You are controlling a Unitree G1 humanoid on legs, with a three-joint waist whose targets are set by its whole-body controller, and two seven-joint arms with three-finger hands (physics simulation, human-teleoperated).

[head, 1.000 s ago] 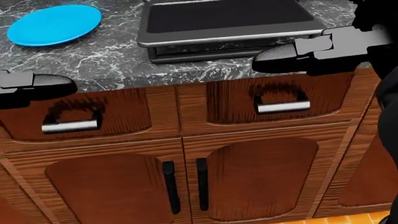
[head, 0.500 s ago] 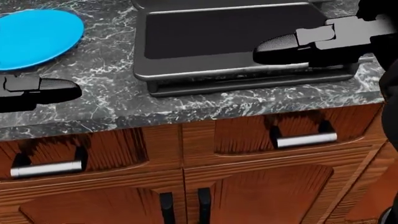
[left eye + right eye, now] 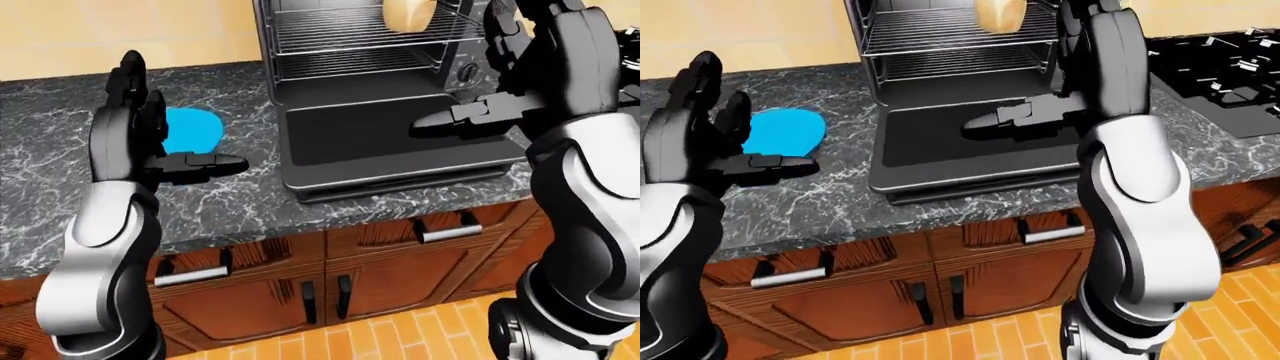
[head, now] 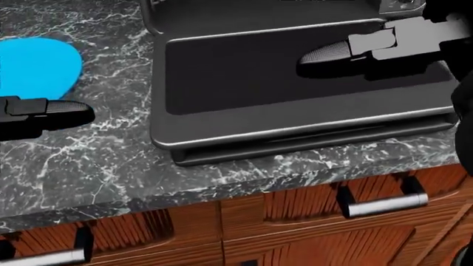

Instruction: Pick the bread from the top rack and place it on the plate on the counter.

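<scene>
The tan bread (image 3: 408, 15) lies on the top rack of an open toaster oven (image 3: 300, 45), at the top edge of the left-eye view. Its dark door (image 4: 295, 83) is folded down flat over the counter. My right hand (image 3: 490, 82) hovers open above that door, below and right of the bread, thumb (image 4: 332, 52) pointing left. A blue plate (image 3: 195, 129) rests on the marble counter (image 3: 240, 202) left of the oven. My left hand (image 3: 145, 127) stands open with its fingers up, close over the plate's near edge and holding nothing.
A black stove (image 3: 1220, 67) sits on the counter right of the oven. Under the counter are wooden drawers with metal handles (image 3: 450, 229) and cabinet doors (image 3: 380, 289). Orange tiled floor (image 3: 1240, 300) shows at the bottom.
The head view has shifted: the counter, oven door and drawers slid down the picture and the plate went left, so the camera moved. Both hands keep their places in the view.
</scene>
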